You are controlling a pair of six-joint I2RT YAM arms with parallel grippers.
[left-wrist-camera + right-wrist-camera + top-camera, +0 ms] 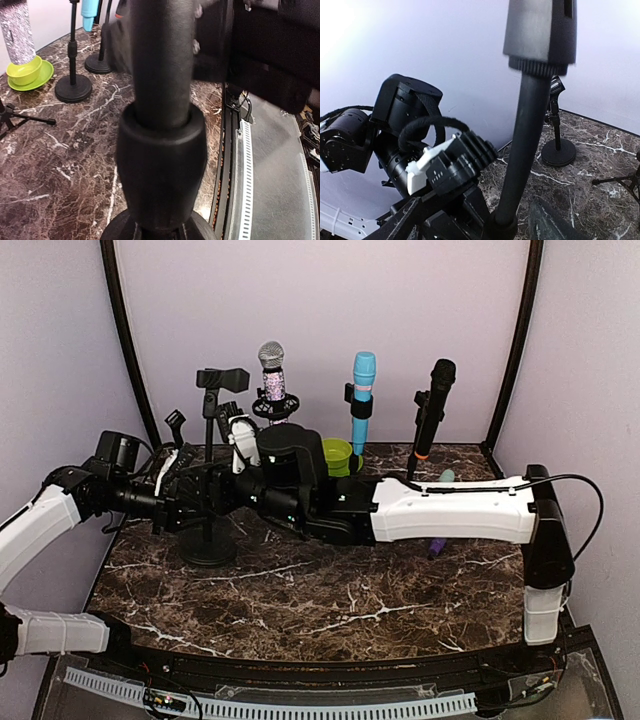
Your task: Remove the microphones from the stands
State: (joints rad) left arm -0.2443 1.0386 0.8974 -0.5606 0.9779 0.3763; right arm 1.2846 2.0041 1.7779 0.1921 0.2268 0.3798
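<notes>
1. Black-and-white, the left gripper point(203, 502) is clamped tight on the pole of the stand point(208, 548). It grips well above the stand's round base, at the left of the marble table point(330, 590).
2. The left wrist view is filled by that pole point(162, 75), with a thick collar point(161, 165) below it.
3. The right gripper point(228, 440) reaches across from the right and sits higher on the same pole, under the clip point(222, 378). In its wrist view the jaws appear to stand apart on either side of the pole, gripping nothing.
4. The right wrist view shows the clip's grey threaded socket point(540, 35) from below.
5. Three microphones stand upright in holders along the far wall, right of the gripped stand. From left to right they are the glitter microphone point(272, 365), the blue microphone point(362, 390) and the black microphone point(435, 405).
6. A lime-green bowl point(338, 455) sits between the glitter and blue ones.
7. A purple object point(437, 545) peeks out at the near side of the right arm point(455, 510), too hidden to identify.
</notes>
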